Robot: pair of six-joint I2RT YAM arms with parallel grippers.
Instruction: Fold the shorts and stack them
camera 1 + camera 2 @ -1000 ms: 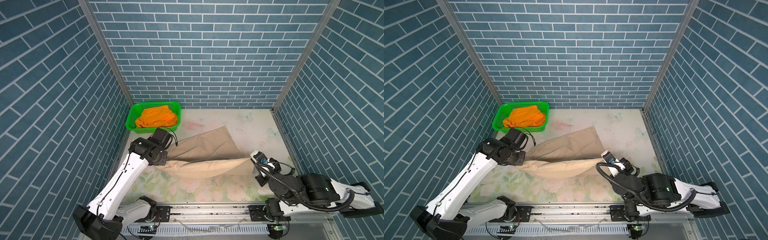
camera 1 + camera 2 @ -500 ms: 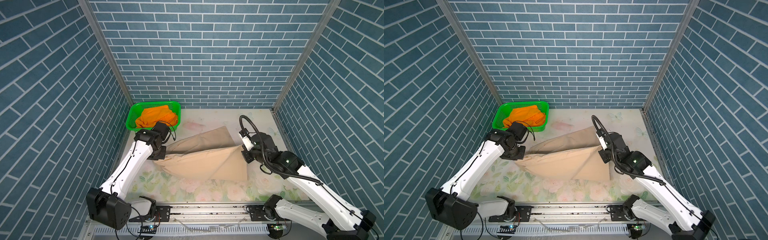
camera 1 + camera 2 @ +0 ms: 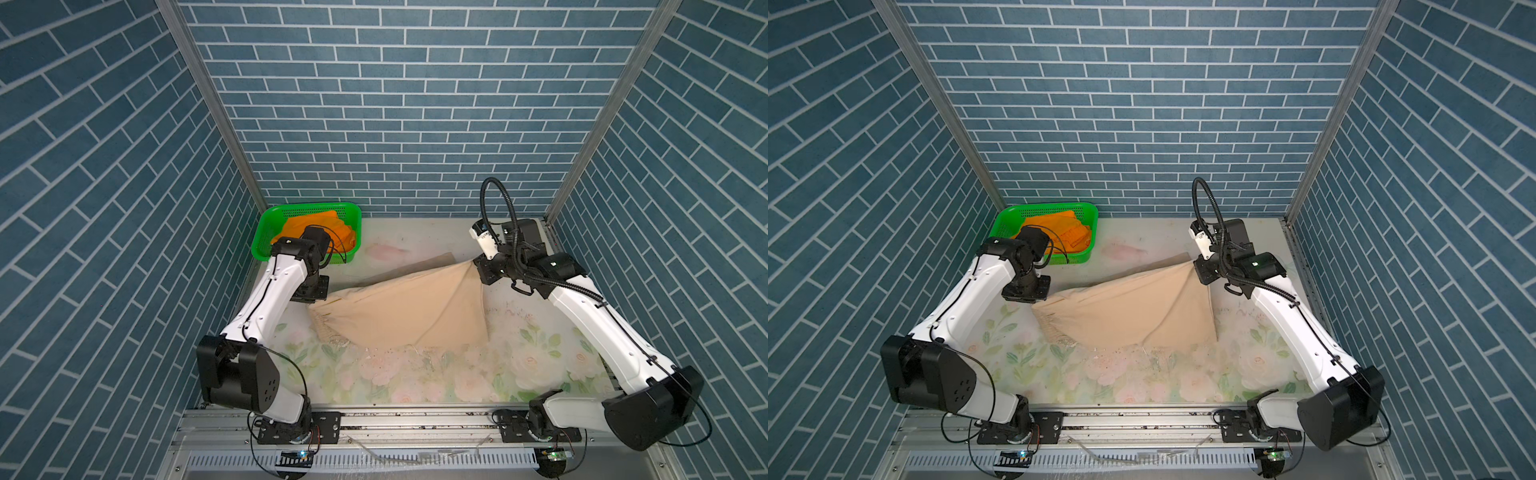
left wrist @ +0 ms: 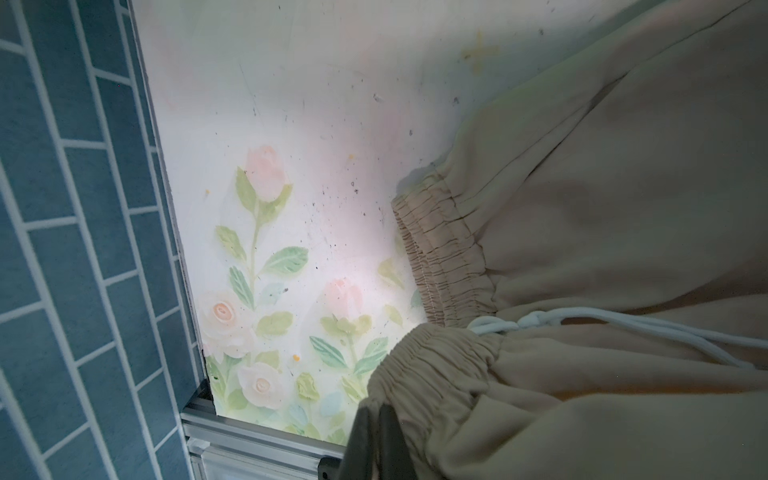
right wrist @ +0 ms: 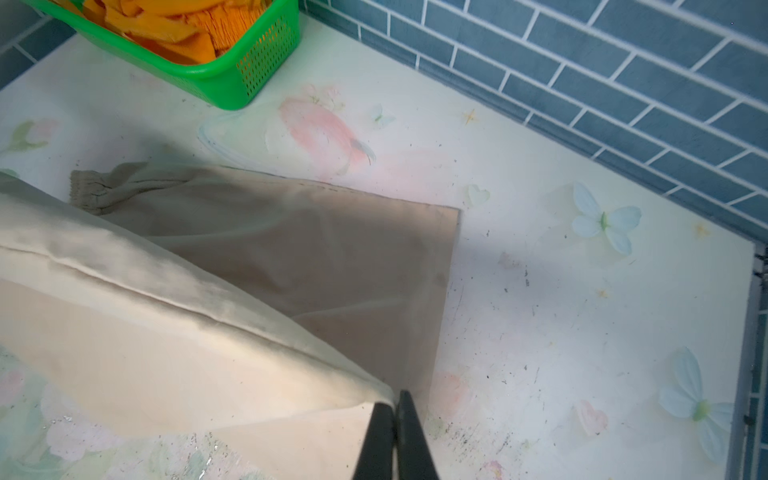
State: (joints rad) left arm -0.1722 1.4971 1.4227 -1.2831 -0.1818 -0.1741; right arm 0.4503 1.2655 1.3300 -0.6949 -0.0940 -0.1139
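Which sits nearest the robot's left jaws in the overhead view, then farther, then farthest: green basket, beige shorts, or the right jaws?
1. Beige shorts: waistband pinched in the left gripper, jaws shut, on the table's left.
2. Green basket: just behind that gripper, back-left corner.
3. Right gripper: across the table on the right, jaws shut on the same shorts.

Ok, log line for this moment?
left end effector: shut on beige shorts waistband | right end effector: shut on its raised corner | orange shorts: in green basket
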